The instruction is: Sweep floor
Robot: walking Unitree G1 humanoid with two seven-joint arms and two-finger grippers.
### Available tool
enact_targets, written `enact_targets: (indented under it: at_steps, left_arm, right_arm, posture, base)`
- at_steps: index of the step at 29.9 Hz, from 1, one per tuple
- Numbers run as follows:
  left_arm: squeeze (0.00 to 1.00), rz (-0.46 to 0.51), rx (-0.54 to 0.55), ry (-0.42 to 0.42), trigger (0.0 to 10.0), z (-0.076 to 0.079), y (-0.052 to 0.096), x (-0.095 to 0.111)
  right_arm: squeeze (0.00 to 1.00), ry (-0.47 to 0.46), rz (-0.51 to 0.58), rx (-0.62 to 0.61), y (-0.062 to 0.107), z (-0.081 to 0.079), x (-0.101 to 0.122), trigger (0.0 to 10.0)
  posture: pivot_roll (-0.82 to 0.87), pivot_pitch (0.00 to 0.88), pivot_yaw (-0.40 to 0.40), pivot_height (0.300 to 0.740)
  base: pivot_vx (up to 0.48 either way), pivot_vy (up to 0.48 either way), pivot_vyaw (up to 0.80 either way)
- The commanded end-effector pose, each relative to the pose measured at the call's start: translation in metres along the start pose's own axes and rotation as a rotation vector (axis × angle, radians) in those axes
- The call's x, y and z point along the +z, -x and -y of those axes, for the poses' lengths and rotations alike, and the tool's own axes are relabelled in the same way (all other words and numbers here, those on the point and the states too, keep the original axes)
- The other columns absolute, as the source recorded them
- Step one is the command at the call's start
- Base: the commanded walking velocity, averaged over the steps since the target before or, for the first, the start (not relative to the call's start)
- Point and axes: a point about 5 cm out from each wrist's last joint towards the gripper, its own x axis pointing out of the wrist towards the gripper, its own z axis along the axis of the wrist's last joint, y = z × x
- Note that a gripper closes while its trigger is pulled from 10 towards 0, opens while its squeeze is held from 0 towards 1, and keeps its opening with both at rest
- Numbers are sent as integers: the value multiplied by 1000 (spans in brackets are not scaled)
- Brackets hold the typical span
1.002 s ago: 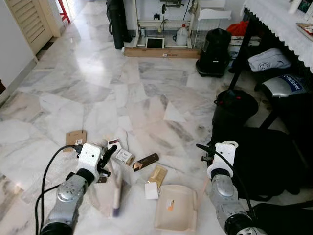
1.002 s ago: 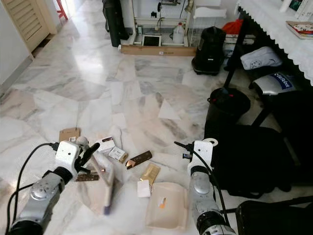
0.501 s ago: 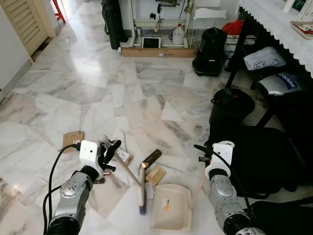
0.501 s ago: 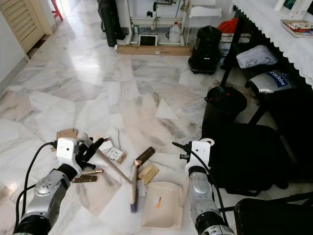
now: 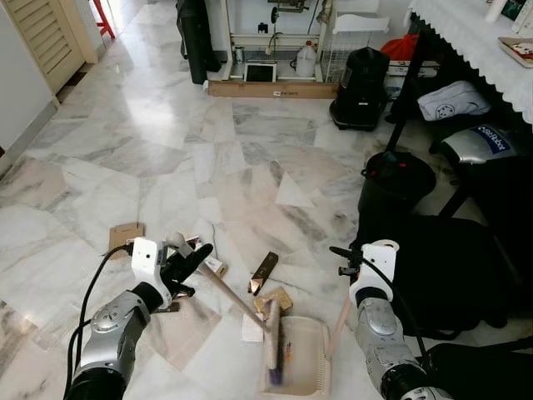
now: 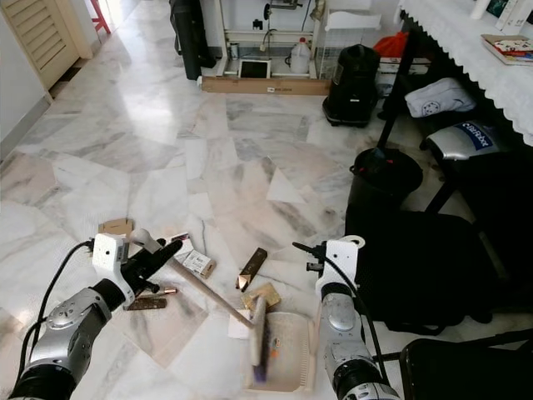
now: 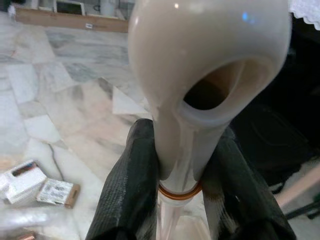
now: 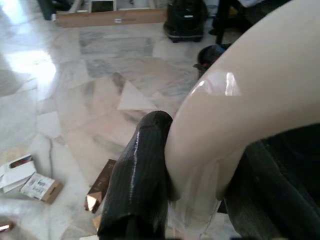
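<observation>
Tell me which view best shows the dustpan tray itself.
The left eye view: the dustpan lies whole on the floor, the broom head over it. The right eye view shows much the same. The right wrist view shows just its cream handle clamped by the right gripper. The left wrist view shows the broom's handle instead.

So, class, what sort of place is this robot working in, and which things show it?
Probably a lived-in home room: a marble tile floor, a louvred door, a table with a lace cloth, and bags stored beneath and beside it.
</observation>
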Motion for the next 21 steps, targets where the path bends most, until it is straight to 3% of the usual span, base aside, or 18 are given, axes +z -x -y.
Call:
enact_targets:
  at_steps: [1, 14, 21]
  left_arm:
    - [0, 68, 30, -82, 10000, -5, 1, 17]
    - [0, 88, 38, -170, 10000, -2, 4, 27]
    - [0, 41, -5, -249, 10000, 2, 6, 26]
  right_arm:
    - [0, -7, 36, -23, -2, 2, 7, 10000]
    - [0, -3, 112, -78, -5, 13, 19, 10000]
    - [0, 22, 92, -74, -2, 14, 13, 10000]
  posture:
    - [64, 72, -8, 740]
    - [63, 75, -9, 740]
    - [68, 84, -11, 740]
  base:
    - [0, 0, 0]
    - [0, 0, 0]
    - [0, 0, 0]
